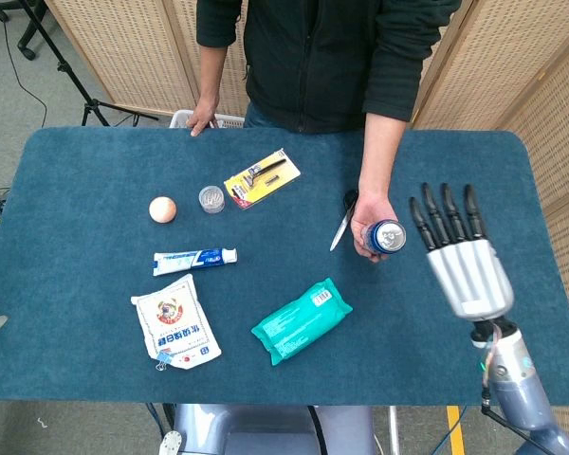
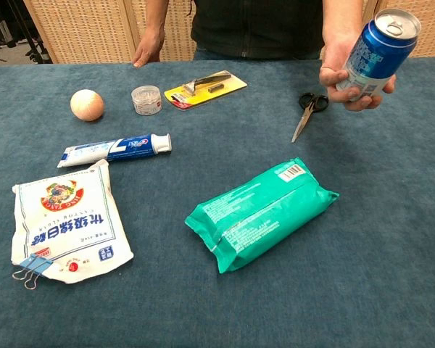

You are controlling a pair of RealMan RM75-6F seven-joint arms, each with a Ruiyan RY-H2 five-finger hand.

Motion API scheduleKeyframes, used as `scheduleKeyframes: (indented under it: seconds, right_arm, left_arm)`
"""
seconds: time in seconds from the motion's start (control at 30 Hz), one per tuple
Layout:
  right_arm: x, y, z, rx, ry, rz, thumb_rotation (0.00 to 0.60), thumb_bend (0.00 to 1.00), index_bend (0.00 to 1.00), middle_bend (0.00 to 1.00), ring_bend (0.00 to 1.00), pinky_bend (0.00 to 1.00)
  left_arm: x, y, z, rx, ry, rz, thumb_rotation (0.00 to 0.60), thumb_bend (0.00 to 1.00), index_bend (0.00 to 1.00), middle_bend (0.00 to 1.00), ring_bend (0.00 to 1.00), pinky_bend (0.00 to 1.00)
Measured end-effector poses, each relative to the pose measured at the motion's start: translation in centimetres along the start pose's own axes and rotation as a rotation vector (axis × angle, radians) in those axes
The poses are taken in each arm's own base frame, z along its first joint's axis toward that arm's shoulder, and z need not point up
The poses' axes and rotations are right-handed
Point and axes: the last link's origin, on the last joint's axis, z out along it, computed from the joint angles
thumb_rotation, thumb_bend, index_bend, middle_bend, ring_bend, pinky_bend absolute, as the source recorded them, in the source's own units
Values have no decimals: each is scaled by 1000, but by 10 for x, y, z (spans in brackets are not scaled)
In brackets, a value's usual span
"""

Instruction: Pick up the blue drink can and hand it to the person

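Note:
The blue drink can is held above the table in the person's hand, tilted, with its silver top showing. My right hand is off to the right of the can, apart from it, fingers straight and spread, holding nothing. It does not show in the chest view. Only the tip of my left hand shows, at the left edge of the head view.
Scissors lie just left of the person's hand. A green wipes pack, toothpaste tube, white pouch, egg, small round tub and razor card lie across the blue table. The person stands at the far edge.

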Motion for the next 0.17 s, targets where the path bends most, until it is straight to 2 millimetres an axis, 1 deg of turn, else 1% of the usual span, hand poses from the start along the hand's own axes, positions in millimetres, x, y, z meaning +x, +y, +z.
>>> scheduleKeyframes:
  seconds: [0.07,0.17]
  right_arm:
    - [-10,6,-13,-36,-32,125,600,0,0,0,0,63]
    - [-29,13,-38,-97,-78,323,600,0,0,0,0,56]
  left_arm:
    - [-1,1,0,-4,2,6,600,0,0,0,0,0]
    - [-2,3,-1,-9,6,13,600,0,0,0,0,0]
